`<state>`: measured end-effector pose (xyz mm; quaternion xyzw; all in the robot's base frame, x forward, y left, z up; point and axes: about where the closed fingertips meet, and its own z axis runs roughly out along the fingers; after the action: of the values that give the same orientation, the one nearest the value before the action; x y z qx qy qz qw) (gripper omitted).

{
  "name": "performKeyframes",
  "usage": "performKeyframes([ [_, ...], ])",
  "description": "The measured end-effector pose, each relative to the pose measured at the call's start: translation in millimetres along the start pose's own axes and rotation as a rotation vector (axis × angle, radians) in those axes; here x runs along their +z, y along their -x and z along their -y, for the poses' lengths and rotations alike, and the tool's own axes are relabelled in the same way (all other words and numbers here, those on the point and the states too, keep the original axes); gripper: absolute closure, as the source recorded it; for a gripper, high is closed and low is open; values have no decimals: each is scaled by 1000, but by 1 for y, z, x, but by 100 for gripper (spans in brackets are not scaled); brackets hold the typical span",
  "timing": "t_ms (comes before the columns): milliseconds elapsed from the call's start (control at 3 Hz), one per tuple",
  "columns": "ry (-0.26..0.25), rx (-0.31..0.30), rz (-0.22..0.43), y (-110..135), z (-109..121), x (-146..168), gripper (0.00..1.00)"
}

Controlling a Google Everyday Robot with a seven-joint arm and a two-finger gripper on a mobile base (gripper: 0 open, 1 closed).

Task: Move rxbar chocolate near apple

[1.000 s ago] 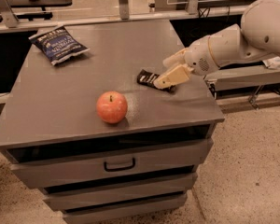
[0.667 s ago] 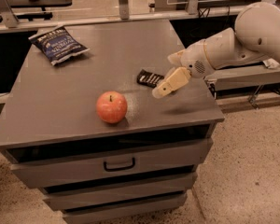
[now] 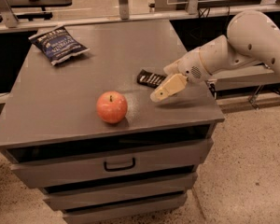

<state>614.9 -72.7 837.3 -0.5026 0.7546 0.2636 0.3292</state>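
Nearest the camera, below the front edge of the table (image 3: pixel 60 118), sits a stack of grey drawers. The top drawer (image 3: pixel 60 171) bears a dark handle (image 3: pixel 119 164) at its middle, and speckled floor (image 3: pixel 252 171) spreads out to the right of the stack. On the table top, close to the front edge and a little left of centre, the apple (image 3: pixel 111 107) stands upright, red-orange, its short dark stem pointing up. To the right of it, with bare table between, the pincer (image 3: pixel 164 90) hangs low over the surface. Its tan tip slants down and to the left toward the apple and throws a shadow on the table just beside it. Whether the pincer is released or clenched cannot be told from this side. Its pale arm (image 3: pixel 224 52) comes in from the right edge, above the table's right-hand side. Just behind the pincer lies the rxbar chocolate (image 3: pixel 150 78), flat on the table, dark with pale lettering, its right end hidden by the pincer. The bar is near the apple, behind it and to its right, and does not touch it. Farther back, at the table's rear left corner and well apart from both, lies a crinkled blue chip bag (image 3: pixel 58 44). Beyond the table a pale rail (image 3: pixel 84 21) runs across the view, with upright posts rising from it.
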Motion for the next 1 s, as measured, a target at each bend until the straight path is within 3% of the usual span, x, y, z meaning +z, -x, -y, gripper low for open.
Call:
performKeyframes([
  [667,-15,-5,-11,-4,4,-2,65],
  [1000,-35,-42,-9,6,3,-8,88],
])
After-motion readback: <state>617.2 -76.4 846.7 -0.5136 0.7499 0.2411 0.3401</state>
